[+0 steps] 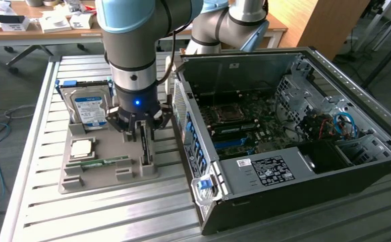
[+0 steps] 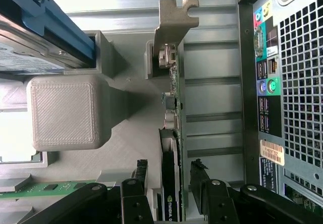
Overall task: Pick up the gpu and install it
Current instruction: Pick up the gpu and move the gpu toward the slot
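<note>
My claw (image 1: pixel 143 128) hangs straight down over the grey holder tray (image 1: pixel 101 179). Its two fingers (image 2: pixel 135 186) are spread apart, and the gpu (image 2: pixel 171 148) stands on edge in the gap between them. Neither pad looks to be pressing the board, so I judge that I am straddling it, not gripping it. The card sits upright in its own slot of the tray, which offers its thin top edge to a grasp from above. Its silver bracket (image 2: pixel 174 17) juts out at the end far from my fingers, clear of where they would bite. Beyond one finger the hard drive (image 1: pixel 91 108) stands in another slot. The memory stick (image 1: pixel 104 162) stands on its long edge in the tray, nearer me on that same side. Beyond the other finger, close by on the same worktop (image 1: pixel 114 212), the computer case (image 1: pixel 283 126) lies open side up with its board bared, presumably so a card can be set in from overhead.
</note>
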Robot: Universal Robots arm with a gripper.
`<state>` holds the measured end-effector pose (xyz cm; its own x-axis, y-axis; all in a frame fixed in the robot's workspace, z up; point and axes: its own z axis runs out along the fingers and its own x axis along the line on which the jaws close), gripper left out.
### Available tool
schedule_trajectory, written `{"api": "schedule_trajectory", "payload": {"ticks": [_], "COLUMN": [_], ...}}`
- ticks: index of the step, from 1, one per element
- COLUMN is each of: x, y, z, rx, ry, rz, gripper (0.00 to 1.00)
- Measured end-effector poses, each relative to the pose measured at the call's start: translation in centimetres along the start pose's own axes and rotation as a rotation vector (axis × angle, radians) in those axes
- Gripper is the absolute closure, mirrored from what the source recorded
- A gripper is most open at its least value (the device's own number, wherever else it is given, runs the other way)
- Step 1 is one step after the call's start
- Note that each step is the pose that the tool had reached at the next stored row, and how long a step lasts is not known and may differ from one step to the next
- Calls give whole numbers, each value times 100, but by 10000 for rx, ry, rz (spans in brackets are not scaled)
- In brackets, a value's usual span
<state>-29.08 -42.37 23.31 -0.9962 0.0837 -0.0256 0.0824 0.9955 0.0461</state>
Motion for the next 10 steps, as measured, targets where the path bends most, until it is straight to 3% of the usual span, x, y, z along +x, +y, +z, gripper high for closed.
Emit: {"api": "schedule_trajectory", "payload": {"ticks": [5, 6, 10], "x": [0, 0, 0], "y": [0, 0, 0], "z": [0, 0, 0], "rx": [0, 0, 0], "ry": [0, 0, 0], "rz": [0, 0, 0], "gripper": [54, 61, 61]}}
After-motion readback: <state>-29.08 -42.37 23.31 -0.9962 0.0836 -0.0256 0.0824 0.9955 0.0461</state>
